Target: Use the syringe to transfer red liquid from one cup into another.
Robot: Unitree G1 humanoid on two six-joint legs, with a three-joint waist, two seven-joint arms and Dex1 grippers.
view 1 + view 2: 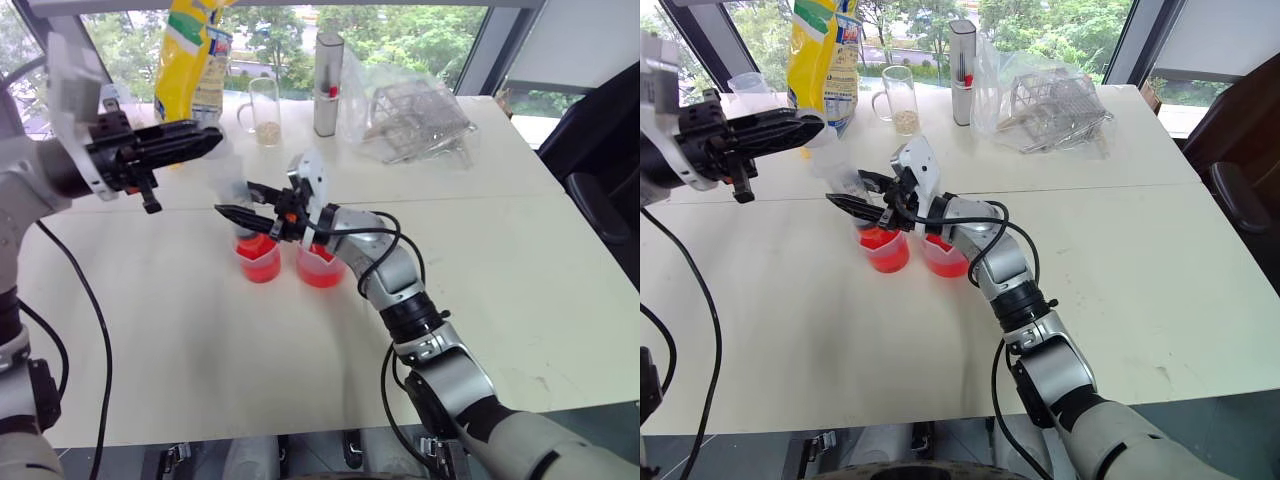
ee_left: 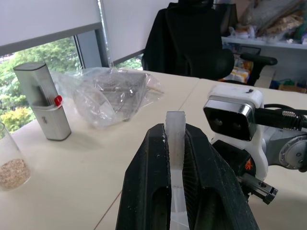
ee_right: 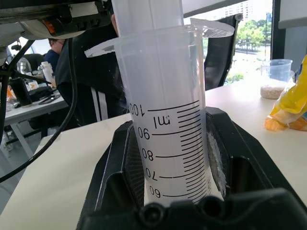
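The clear syringe stands upright over the table. My right gripper is shut on its graduated barrel. My left gripper comes in level from the left, shut on the flat translucent top of the plunger. Below, two clear cups hold red liquid and stand side by side: a left cup and a right cup. The syringe's lower end hangs over the left cup, in view below my right fingers. Which cup is the wider one I cannot tell.
At the table's far side stand a yellow bag, a handled glass with grains, a tall grey metal cylinder and a clear plastic bag over a wire rack. A black chair is at the right.
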